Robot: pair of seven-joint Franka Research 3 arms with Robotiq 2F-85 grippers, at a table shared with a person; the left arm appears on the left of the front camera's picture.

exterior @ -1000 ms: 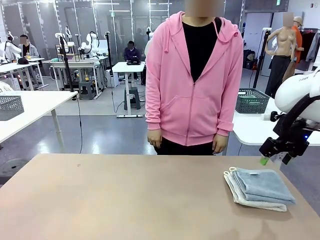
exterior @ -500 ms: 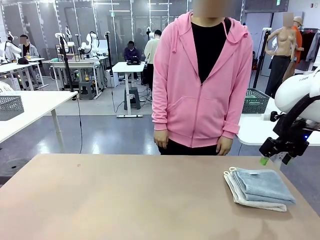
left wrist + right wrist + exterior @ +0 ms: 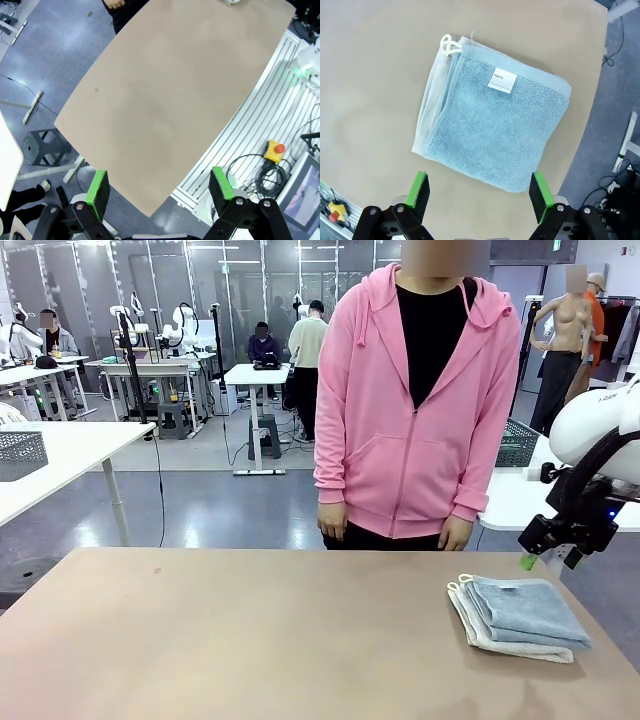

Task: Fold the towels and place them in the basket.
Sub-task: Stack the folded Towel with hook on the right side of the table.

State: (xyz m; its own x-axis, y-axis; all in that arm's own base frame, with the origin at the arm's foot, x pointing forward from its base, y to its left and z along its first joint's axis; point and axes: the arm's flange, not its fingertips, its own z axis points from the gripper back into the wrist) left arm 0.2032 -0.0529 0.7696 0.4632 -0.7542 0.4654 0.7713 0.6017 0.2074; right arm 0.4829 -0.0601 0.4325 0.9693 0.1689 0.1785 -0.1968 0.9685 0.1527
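Note:
Two folded towels lie stacked near the right end of the tan table (image 3: 250,640): a pale blue towel (image 3: 525,608) on top, a cream towel (image 3: 478,625) under it. From above, the blue towel (image 3: 495,120) shows a white label, and the cream towel (image 3: 427,115) peeks out along one side with a loop. My right gripper (image 3: 479,192) hangs open above the stack; it shows at the table's far right edge (image 3: 535,560). My left gripper (image 3: 159,186) is open, high over the table's bare end. A dark mesh basket (image 3: 522,443) stands on a white side table behind the person.
A person in a pink hoodie (image 3: 420,410) stands at the far side, hands down at the table edge. A grey basket (image 3: 20,453) sits on another white table at the left. An emergency stop button (image 3: 276,150) and cables lie beside the table.
The person has stepped to the right and now covers more of the dark mesh basket. Both grippers and the towels have stayed where they were.

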